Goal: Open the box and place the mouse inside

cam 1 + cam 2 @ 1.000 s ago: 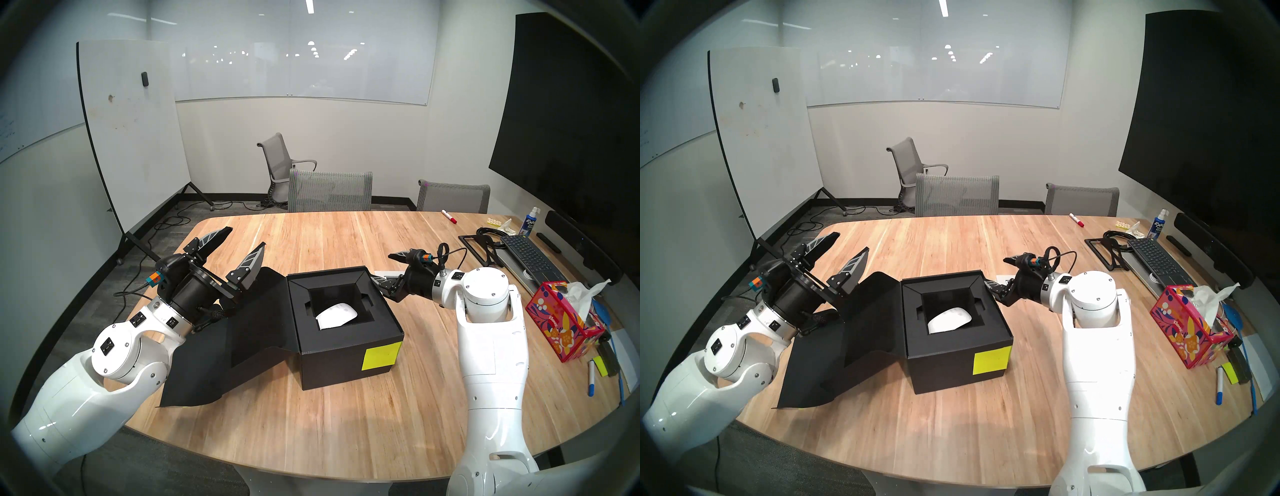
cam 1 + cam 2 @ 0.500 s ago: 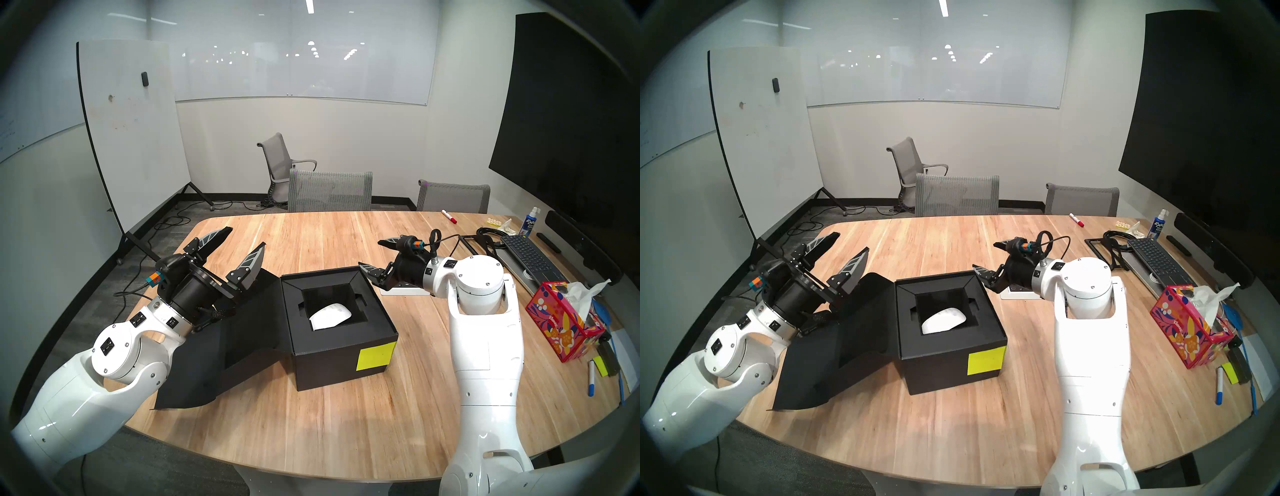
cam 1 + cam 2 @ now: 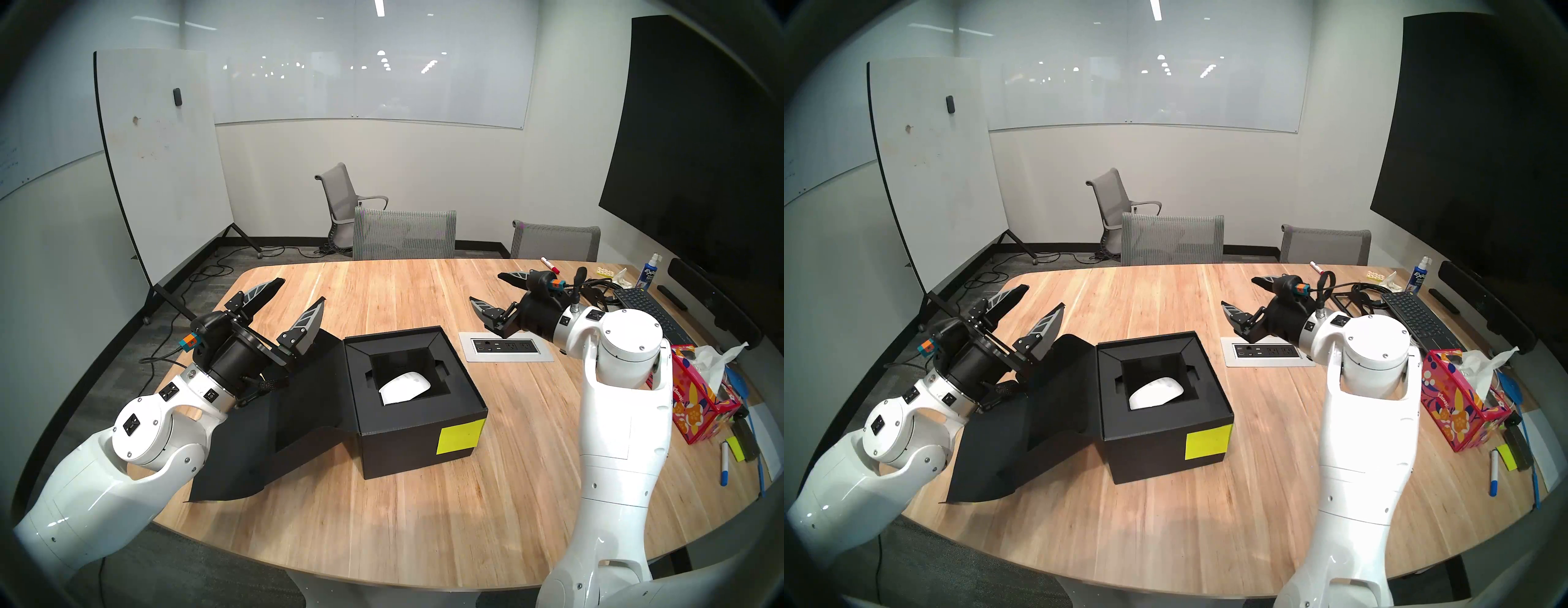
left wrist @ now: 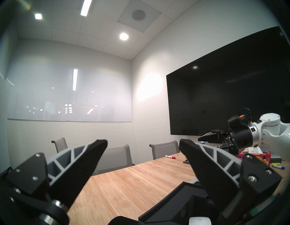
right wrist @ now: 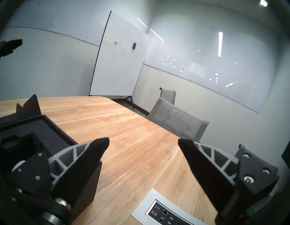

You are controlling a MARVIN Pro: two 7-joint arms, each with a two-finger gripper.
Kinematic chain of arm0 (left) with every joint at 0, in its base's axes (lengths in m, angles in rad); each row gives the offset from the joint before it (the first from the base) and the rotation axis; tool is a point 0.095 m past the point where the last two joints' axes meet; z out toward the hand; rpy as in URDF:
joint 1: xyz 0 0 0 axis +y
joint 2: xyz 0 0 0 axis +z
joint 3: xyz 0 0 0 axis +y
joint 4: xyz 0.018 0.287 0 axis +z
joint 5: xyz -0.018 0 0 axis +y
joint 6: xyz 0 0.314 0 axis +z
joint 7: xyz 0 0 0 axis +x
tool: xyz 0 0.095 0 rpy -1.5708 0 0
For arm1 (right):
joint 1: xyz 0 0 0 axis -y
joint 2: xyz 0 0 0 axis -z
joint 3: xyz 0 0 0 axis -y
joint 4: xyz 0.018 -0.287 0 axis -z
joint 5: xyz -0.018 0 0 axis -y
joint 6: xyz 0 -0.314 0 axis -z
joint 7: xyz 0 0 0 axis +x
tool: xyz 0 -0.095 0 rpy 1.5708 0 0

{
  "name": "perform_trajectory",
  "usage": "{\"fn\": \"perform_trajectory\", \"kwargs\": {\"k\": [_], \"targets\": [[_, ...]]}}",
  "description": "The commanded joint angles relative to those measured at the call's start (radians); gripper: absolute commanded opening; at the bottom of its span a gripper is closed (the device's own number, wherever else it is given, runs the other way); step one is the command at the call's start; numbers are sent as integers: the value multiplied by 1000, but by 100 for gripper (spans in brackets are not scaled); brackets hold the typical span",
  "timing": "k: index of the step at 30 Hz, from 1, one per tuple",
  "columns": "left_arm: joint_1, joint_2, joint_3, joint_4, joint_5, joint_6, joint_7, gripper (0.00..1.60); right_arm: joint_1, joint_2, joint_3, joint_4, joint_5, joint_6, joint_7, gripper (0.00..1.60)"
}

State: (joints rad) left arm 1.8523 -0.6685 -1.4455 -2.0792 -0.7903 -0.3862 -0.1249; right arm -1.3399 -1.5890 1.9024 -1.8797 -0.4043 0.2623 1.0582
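On your far left a rolling whiteboard point(image 3: 163, 157) leans by the wall, with grey chairs point(image 3: 405, 233) behind the wooden counter point(image 3: 382, 509), which fills the middle of the room. Your left gripper point(image 3: 299, 293) hangs above the counter's left end, its jaws spread wide and holding nothing, tilted slightly upward. Beneath it the lid point(image 3: 271, 429) of the box point(image 3: 418, 407) lies folded open to the left, partly covered by that arm, so you cannot see how its near end meets the counter. The box stands open at the counter's centre, a yellow-green note point(image 3: 460, 434) on its near right face. The mouse point(image 3: 405, 386) sits inside it, in the recess of the black insert, its near end cut off by the insert's edge. In the left wrist view only a sliver of the mouse shows at the bottom rim. Right of the box a socket plate point(image 3: 507, 347) is set into the counter. Your right gripper point(image 3: 488, 288) hovers above and behind that plate, jaws released and empty. Further right a tissue box point(image 3: 695, 407) is partly hidden by the right arm, and a keyboard point(image 3: 649, 314) and a dark wall screen point(image 3: 700, 148) lie beyond.
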Motion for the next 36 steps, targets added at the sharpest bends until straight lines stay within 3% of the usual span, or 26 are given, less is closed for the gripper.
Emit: {"fn": "perform_trajectory", "kwargs": {"k": [1,6,11,17,22,36], "targets": [[-2,-2,-5,-19,-2,-9,-2,160,-109,-31,4,-87,96,-25,-39,160],[-2,-2,-5,-19,-2,-9,-2,160,-180,-23,3,-93,189,-31,-113,160],[-2,-2,-5,-19,-3,-10,-2,160,-225,-30,12,-104,227,-70,-188,160],[-2,-2,-5,-19,-3,-10,-2,160,-252,-35,71,-115,264,-102,-183,160],[-2,-2,-5,-19,-3,-10,-2,160,-307,-37,105,-137,292,-165,-230,160],[-1,-2,-5,-19,-3,-10,-2,160,-321,-44,102,-133,305,-202,-251,160]]}}
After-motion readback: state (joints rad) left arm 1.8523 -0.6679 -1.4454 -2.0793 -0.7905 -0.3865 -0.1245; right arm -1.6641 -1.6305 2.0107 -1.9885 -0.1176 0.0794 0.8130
